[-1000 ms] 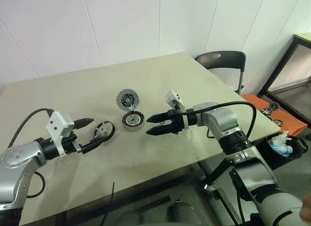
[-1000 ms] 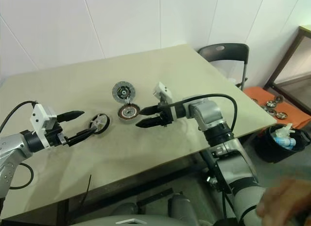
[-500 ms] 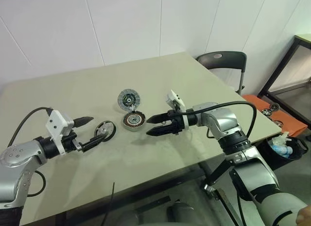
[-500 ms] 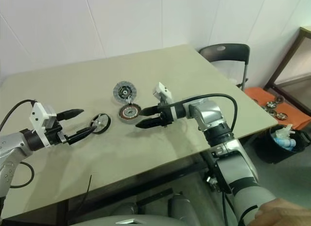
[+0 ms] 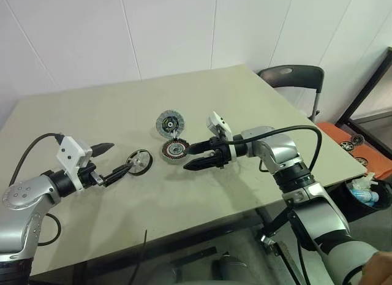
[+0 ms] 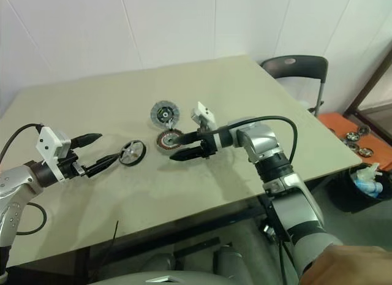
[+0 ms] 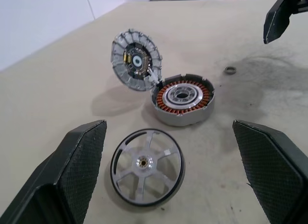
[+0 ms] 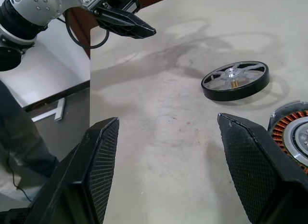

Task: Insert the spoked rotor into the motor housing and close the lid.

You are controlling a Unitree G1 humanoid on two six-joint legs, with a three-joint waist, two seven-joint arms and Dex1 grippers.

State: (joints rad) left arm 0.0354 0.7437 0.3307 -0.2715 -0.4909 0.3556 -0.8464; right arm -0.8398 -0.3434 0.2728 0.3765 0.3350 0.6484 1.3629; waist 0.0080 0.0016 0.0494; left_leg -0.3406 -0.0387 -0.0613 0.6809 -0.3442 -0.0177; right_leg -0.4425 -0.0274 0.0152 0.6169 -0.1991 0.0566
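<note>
Our left gripper [image 5: 115, 158] is spread wide just short of the spoked rotor [image 5: 139, 162], lying flat on the table [image 5: 257, 113]. It looks light, stiff and thin, best pinched across its rim. Further right, the motor housing [image 5: 174, 151] sits beside our empty, partly open right gripper [image 5: 192, 155].

Two silver-grey jointed arms with black wrist sections, left gripper [image 5: 117, 160] and right gripper [image 5: 193, 156] each of two tapered black fingers with cross-hatched pads [image 7: 79, 159], white camera blocks on the wrists, black cables looping along each forearm
</note>
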